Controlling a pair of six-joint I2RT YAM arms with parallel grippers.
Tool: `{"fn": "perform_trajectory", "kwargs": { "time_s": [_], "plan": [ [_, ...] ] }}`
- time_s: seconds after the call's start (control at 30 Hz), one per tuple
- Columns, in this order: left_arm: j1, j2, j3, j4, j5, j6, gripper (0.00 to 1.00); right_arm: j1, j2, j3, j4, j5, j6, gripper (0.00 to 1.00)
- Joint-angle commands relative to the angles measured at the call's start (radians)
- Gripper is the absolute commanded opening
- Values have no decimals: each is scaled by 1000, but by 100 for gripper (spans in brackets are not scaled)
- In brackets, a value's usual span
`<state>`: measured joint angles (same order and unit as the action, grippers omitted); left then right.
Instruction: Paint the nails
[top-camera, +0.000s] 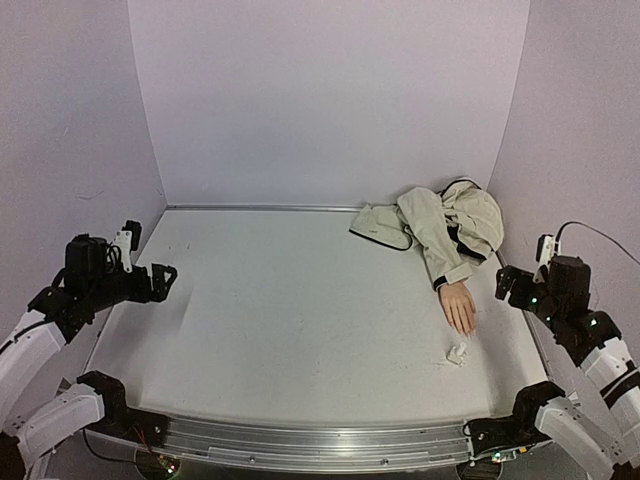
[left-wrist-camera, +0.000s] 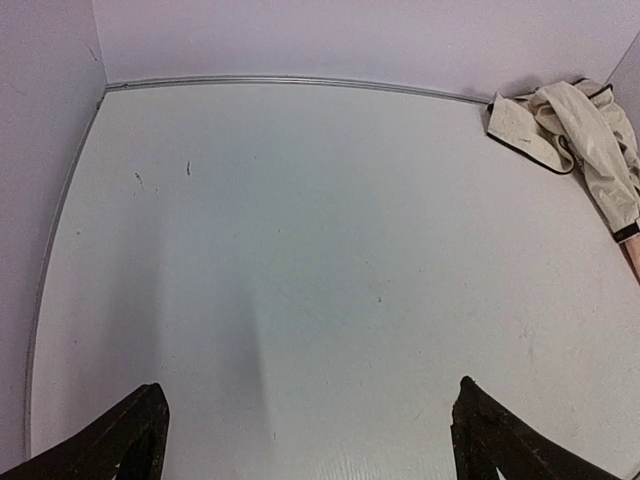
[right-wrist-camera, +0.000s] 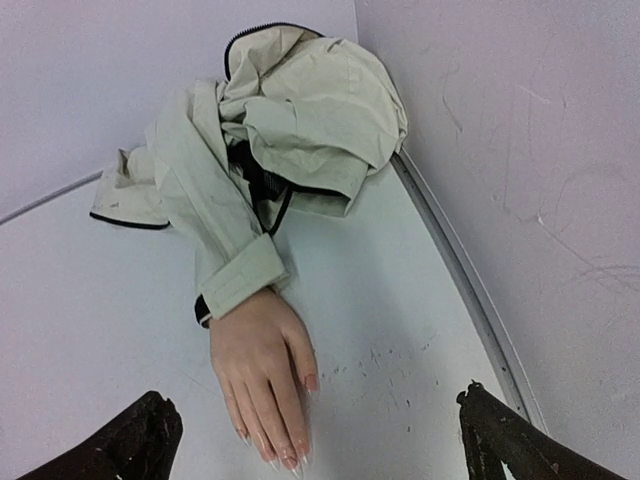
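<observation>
Table, small white object

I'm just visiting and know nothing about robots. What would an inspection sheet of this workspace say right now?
Surface: white tabletop, faint scuffs.
Job's things: peach mannequin hand in beige jacket sleeve, nails toward near edge.
Clutter: small crumpled white object beside the hand.
Grippers: left gripper and right gripper, jaws open, empty.
Cables: thin black wire looping beside the right gripper.
Surroundings: plain lilac walls on three sides.

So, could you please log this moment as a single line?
left gripper open, empty | right gripper open, empty, beside dummy hand | dummy hand palm-down on table | nails up
</observation>
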<state>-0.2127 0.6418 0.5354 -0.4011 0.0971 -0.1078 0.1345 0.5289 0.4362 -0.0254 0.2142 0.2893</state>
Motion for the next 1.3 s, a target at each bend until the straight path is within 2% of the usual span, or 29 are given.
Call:
{"fn": "perform_trajectory", "kwargs": {
  "time_s": [0.0, 0.2, 0.43, 0.67, 0.77, 1.1, 1.13, 1.27],
  "plan": [
    [-13, 120, 161, 37, -44, -87, 100, -16, 110, 160, 12, -9, 51, 99],
    [-22, 266, 293, 52, 26, -142, 100, -29, 310, 357, -161, -126, 79, 98],
    [-47, 400, 360, 86, 126, -200, 99, 14, 431, 455, -412, -266, 138, 98],
    [-86, 499, 380, 146, 186, -232, 100, 273, 490, 389, -597, -282, 329, 97],
    [-94, 513, 384, 155, 199, -233, 99, 346, 523, 381, -626, -281, 385, 96],
    [-105, 487, 364, 176, 206, -234, 99, 468, 712, 395, -726, -189, 628, 84],
    [-104, 488, 363, 178, 207, -234, 100, 470, 719, 389, -722, -182, 648, 75],
    [-105, 496, 362, 182, 217, -233, 99, 472, 733, 361, -643, -168, 759, 74]
  ]
}}
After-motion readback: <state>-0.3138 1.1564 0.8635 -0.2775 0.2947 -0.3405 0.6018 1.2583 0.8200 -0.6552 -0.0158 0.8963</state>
